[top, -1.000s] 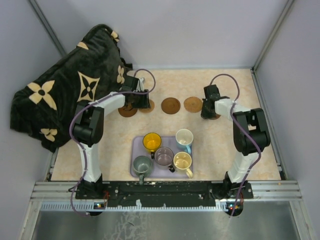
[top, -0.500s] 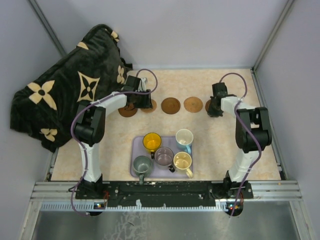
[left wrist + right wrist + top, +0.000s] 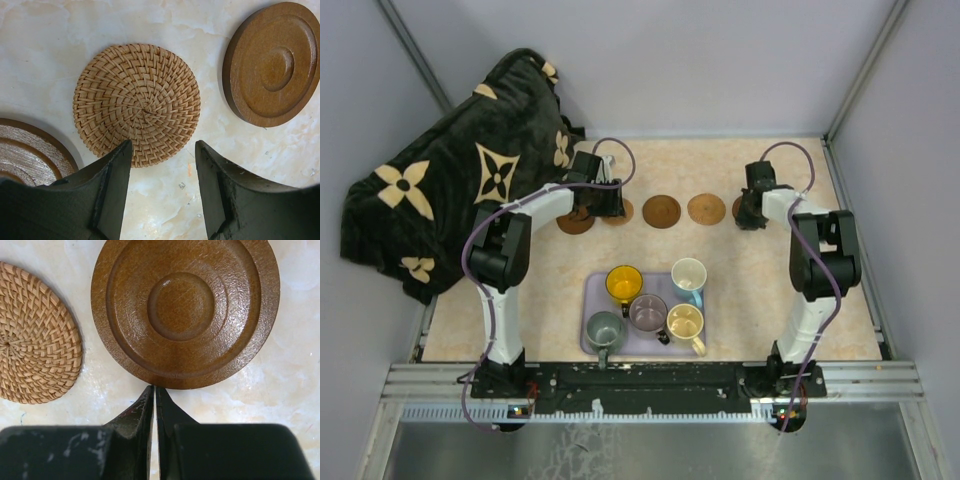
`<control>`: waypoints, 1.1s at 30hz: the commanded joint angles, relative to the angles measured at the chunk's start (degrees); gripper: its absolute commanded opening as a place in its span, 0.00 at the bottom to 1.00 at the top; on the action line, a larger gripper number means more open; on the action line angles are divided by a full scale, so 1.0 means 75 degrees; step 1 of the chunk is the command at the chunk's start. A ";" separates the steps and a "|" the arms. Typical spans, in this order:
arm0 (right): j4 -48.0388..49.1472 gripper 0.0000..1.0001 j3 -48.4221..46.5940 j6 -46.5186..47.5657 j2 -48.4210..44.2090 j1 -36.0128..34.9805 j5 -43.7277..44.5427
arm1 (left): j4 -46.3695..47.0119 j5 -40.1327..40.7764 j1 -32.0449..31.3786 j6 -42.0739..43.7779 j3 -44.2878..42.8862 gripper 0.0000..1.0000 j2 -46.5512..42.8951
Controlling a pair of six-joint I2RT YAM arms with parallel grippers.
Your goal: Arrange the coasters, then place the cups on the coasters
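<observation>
Five coasters lie in a row across the back of the table: dark brown (image 3: 574,223), woven tan (image 3: 618,212), dark brown (image 3: 661,211), woven tan (image 3: 706,208) and dark brown (image 3: 738,209). My left gripper (image 3: 603,204) hovers open over the woven coaster (image 3: 136,104), with nothing between its fingers. My right gripper (image 3: 155,388) is shut, its tips at the near edge of the rightmost dark coaster (image 3: 185,310). The cups stand on the lavender tray (image 3: 592,296): yellow-orange (image 3: 624,283), light blue (image 3: 689,276), mauve-grey (image 3: 648,313), cream-yellow (image 3: 685,323) and grey-green (image 3: 604,330).
A dark blanket with tan flower shapes (image 3: 460,170) is heaped at the back left, spilling over the table's edge. Grey walls and metal rails close in the table on both sides.
The right arm has swung outward and its gripper has shifted a little toward the back right, uncovering part of the rightmost coaster. The left gripper has barely moved.
</observation>
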State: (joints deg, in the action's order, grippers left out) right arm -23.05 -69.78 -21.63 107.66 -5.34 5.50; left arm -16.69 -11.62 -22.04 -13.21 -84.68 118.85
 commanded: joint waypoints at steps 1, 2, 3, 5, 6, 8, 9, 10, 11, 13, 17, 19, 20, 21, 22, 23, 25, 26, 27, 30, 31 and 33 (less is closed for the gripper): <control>0.0250 0.06 0.0381 0.0004 -0.0383 0.0079 -0.0475 | -0.0010 0.0180 -0.0044 0.0026 -0.0069 0.60 0.0134; 0.0347 0.06 0.0582 -0.0024 -0.0540 0.0080 -0.0636 | 0.0018 0.0232 -0.0053 0.0043 -0.0101 0.60 0.0126; 0.0428 0.06 0.0778 -0.0049 -0.0696 0.0071 -0.0765 | 0.0030 0.0281 -0.0047 0.0050 -0.0123 0.60 0.0119; 0.0563 0.06 0.1149 -0.0069 -0.1022 0.0038 -0.0923 | -0.0003 0.0365 -0.0040 0.0077 -0.0221 0.60 0.0146; 0.0593 0.06 0.1309 -0.0071 -0.1175 0.0000 -0.0954 | -0.0030 0.0409 -0.0041 0.0094 -0.0277 0.60 0.0176; 0.0582 0.06 0.1576 -0.0048 -0.1500 -0.0073 -0.0992 | -0.0087 0.0440 -0.0046 0.0114 -0.0359 0.59 0.0241; 0.0578 0.06 0.1692 -0.0032 -0.1628 -0.0124 -0.1025 | -0.0110 0.0452 -0.0046 0.0120 -0.0378 0.59 0.0268; 0.0580 0.06 0.1801 -0.0005 -0.1976 -0.0171 -0.1064 | -0.0107 0.0449 -0.0044 0.0122 -0.0380 0.59 0.0277; 0.0577 0.06 0.1894 0.0016 -0.2159 -0.0231 -0.1091 | -0.0107 0.0447 -0.0038 0.0121 -0.0369 0.59 0.0286; 0.0556 0.06 0.2063 0.0058 -0.2489 -0.0359 -0.1097 | -0.0102 0.0437 -0.0045 0.0121 -0.0331 0.59 0.0274; 0.0546 0.06 0.2192 0.0134 -0.3104 -0.0599 -0.1037 | -0.0022 0.0308 -0.0044 0.0109 -0.0236 0.59 0.0120; 0.0505 0.06 0.2203 0.0157 -0.3360 -0.0640 -0.0987 | 0.0066 0.0253 -0.0048 0.0115 -0.0127 0.59 -0.0089; 0.0500 0.06 0.2204 0.0164 -0.3485 -0.0640 -0.0979 | 0.0114 0.0224 -0.0045 0.0110 -0.0098 0.59 -0.0212; 0.0501 0.06 0.2211 0.0165 -0.3587 -0.0646 -0.0972 | 0.0167 0.0191 -0.0044 0.0120 -0.0066 0.59 -0.0345; 0.0521 0.06 0.2224 0.0171 -0.3695 -0.0644 -0.0968 | 0.0233 0.0149 -0.0049 0.0118 -0.0032 0.59 -0.0497; 0.0538 0.06 0.2234 0.0166 -0.3783 -0.0657 -0.0960 | 0.0315 0.0076 -0.0049 0.0118 -0.0003 0.59 -0.0647; 0.0576 0.06 0.2249 0.0165 -0.3929 -0.0653 -0.0985 | 0.0397 -0.0034 -0.0038 0.0110 0.0035 0.59 -0.1018; 0.0602 0.06 0.2255 0.0165 -0.3960 -0.0658 -0.1006 | 0.0429 -0.0121 -0.0045 0.0104 0.0055 0.59 -0.1168; 0.0637 0.06 0.2244 0.0174 -0.3973 -0.0658 -0.1060 | 0.0467 -0.0155 -0.0047 0.0084 0.0097 0.60 -0.1351; 0.0655 0.06 0.2053 0.0197 -0.3913 -0.0682 -0.1163 | 0.0619 -0.0175 -0.0041 0.0086 0.0349 0.60 -0.1867; 0.0629 0.06 0.1962 0.0203 -0.3860 -0.0717 -0.1157 | 0.0646 -0.0145 -0.0032 0.0090 0.0464 0.60 -0.2036; 0.0594 0.06 0.1784 0.0200 -0.3754 -0.0822 -0.1117 | 0.0715 -0.0076 -0.0010 0.0060 0.0780 0.61 -0.2405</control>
State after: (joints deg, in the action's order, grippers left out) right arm -19.57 -52.93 -21.02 79.79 -10.33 -2.20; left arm -14.04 -11.46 -22.15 -13.06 -82.21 106.43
